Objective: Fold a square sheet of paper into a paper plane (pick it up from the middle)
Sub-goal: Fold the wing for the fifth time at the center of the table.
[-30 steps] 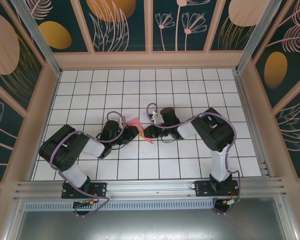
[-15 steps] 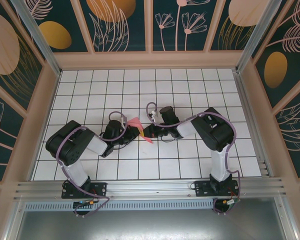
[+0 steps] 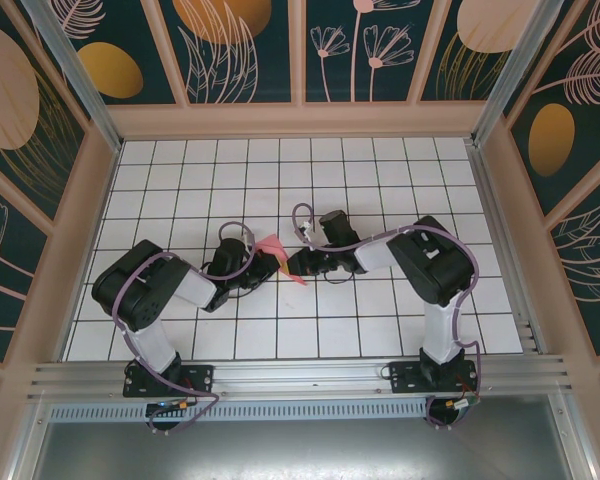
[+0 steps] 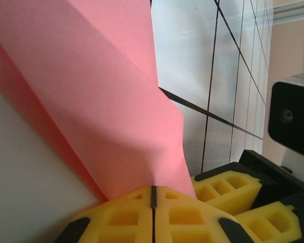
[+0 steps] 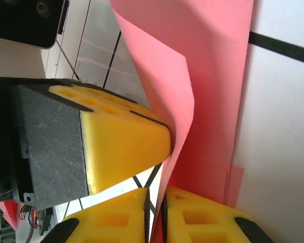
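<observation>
Our left end effector [image 4: 153, 190] clenches the creased sheet of paper [image 4: 106, 101] over the counter [image 3: 380, 180], likely steadying the fold. We cannot tell if the right end effector [image 5: 156, 195], at its 3 o'clock, grips.

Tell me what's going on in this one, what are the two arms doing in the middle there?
Both arms meet over the middle of the grid table, handling a partly folded pink paper sheet between them. The left gripper has its jaws shut on a creased part of the sheet. The right gripper has its jaws almost together, with another edge of the sheet between them. The sheet shows folds but is not yet a finished plane.
</observation>
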Robot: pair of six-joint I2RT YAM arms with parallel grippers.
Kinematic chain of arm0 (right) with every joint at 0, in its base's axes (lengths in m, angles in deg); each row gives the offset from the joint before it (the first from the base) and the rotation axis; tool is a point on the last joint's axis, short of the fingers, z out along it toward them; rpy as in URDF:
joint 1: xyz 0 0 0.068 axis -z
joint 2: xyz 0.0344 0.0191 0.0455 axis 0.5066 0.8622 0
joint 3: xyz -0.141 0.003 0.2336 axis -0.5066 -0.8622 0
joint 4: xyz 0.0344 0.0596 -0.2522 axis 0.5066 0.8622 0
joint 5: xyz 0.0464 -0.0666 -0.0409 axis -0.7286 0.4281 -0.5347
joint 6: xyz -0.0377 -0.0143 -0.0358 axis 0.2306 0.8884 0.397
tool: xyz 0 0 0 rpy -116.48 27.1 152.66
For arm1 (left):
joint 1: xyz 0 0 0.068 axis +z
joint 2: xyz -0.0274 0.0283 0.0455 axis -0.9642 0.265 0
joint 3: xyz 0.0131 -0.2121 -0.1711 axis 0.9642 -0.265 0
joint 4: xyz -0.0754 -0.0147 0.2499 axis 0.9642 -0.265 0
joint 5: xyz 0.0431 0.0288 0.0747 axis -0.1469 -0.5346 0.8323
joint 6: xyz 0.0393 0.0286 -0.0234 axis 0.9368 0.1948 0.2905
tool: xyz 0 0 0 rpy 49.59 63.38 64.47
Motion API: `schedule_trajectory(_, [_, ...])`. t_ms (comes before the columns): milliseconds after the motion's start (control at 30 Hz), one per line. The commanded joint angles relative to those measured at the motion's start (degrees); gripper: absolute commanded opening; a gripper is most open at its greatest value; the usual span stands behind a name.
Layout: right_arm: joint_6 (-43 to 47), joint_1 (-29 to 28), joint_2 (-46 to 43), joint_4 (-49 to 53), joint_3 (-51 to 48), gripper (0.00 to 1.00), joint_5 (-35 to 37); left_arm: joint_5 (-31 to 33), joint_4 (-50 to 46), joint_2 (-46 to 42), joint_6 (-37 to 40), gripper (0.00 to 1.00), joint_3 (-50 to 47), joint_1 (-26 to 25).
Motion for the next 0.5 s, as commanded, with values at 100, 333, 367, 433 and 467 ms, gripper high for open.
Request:
schedule_trajectory(100, [2.10, 0.80, -2.31, 6.75, -0.58, 0.20, 1.33, 1.71, -4.28, 1.88, 1.77, 0.09, 1.09, 0.00])
schedule_trajectory(333, [2.61, 1.09, -1.57, 8.64, -0.74, 0.16, 2.58, 1.73, -6.13, 2.24, 2.11, 0.09, 1.96, 0.03])
schedule_trajectory(367, [2.79, 1.07, -1.03, 8.97, -0.65, 0.15, 2.70, 1.78, -6.59, 2.32, 2.07, 0.08, 2.16, 0.00])
schedule_trajectory(433, [2.90, 1.07, 0.05, 9.14, -0.58, 0.10, 2.69, 1.86, -7.36, 2.47, 2.08, 0.08, 2.60, 0.04])
schedule_trajectory(467, [2.91, 1.07, 0.53, 9.23, -0.56, 0.09, 2.61, 2.01, -7.80, 2.45, 2.12, 0.08, 2.77, 0.00])
